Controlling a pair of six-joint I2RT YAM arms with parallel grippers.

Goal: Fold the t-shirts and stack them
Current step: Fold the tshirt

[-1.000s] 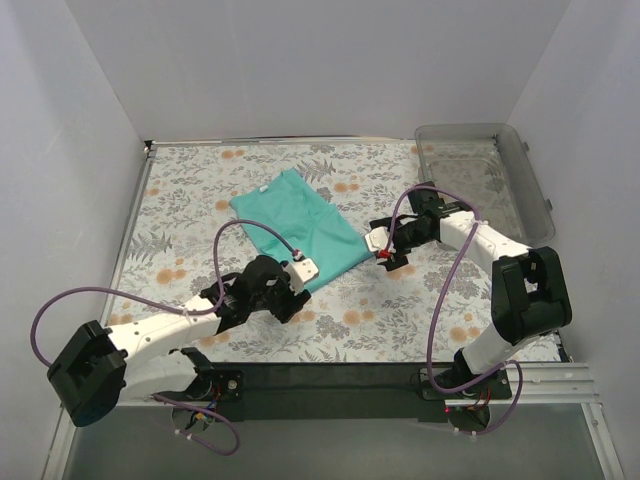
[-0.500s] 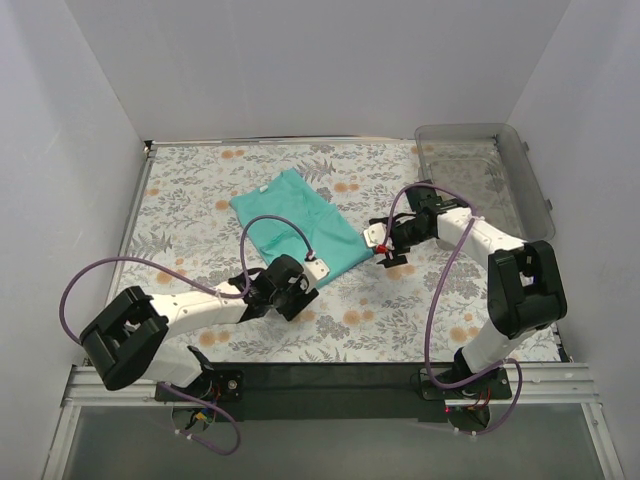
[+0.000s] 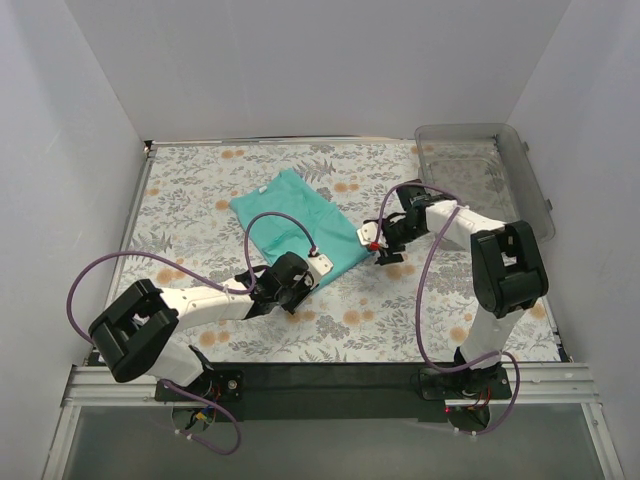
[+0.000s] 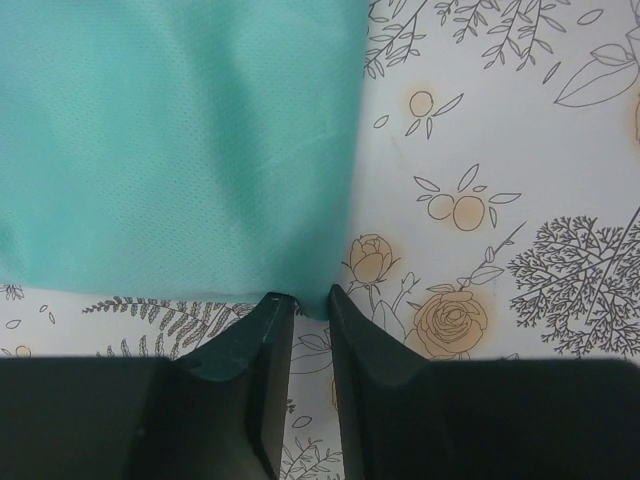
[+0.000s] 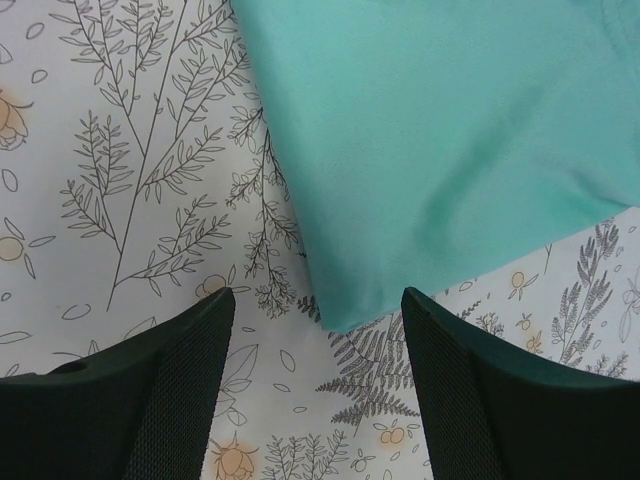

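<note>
The teal t-shirt [image 3: 295,222] lies folded flat on the floral tablecloth [image 3: 190,200], a little left of the middle, with its white neck label at the far-left edge. Its near corner comes right up to the tips of the left gripper [image 4: 311,298], whose jaws stand almost together with only a thin slit between them. Whether they pinch the cloth I cannot tell. The shirt's right-hand corner points into the right gripper [image 5: 318,300], whose jaws are spread wide, one on either side of that corner.

t-shirt [image 3: 295,225] on table [image 3: 400,320], left hand [image 4: 310,297] at near corner, right hand [image 3: 373,244] at right corner
</note>
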